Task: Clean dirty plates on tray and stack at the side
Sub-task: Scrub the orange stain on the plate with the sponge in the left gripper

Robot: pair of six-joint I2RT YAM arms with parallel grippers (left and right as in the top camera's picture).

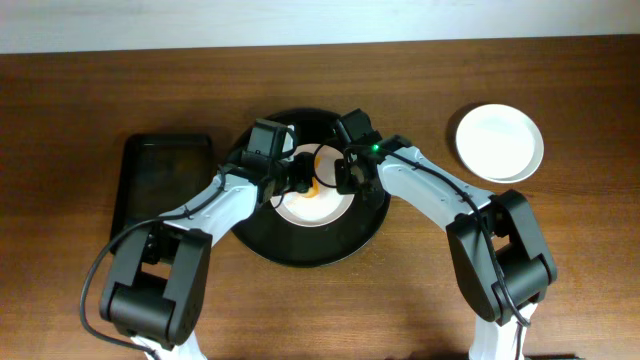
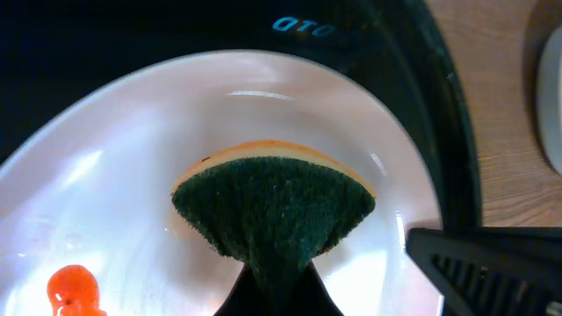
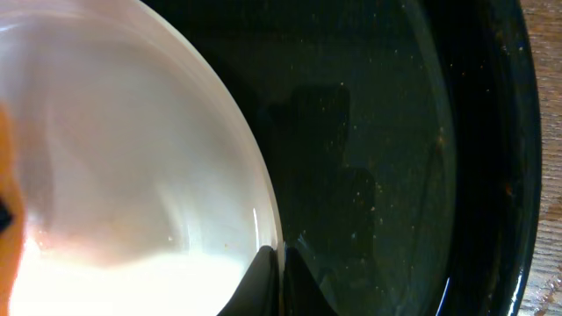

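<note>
A white plate (image 1: 322,205) lies on the round black tray (image 1: 300,245), with an orange-red smear (image 1: 318,186) on it. My left gripper (image 1: 297,182) is shut on a green and yellow sponge (image 2: 277,206), which rests on the plate (image 2: 132,175) to the right of the smear (image 2: 75,290). My right gripper (image 1: 341,178) is shut on the plate's right rim; in the right wrist view its fingertips (image 3: 263,285) pinch that thin white edge (image 3: 263,202) over the tray floor (image 3: 378,175). A plain white plate (image 1: 498,142) sits on the table to the right.
A smaller rectangular black tray (image 1: 165,180) lies left of the round tray. Both arms reach in from the front and meet over the tray's middle. The right gripper's body (image 2: 492,263) shows beside the sponge. Brown wooden table (image 1: 80,100) lies all round.
</note>
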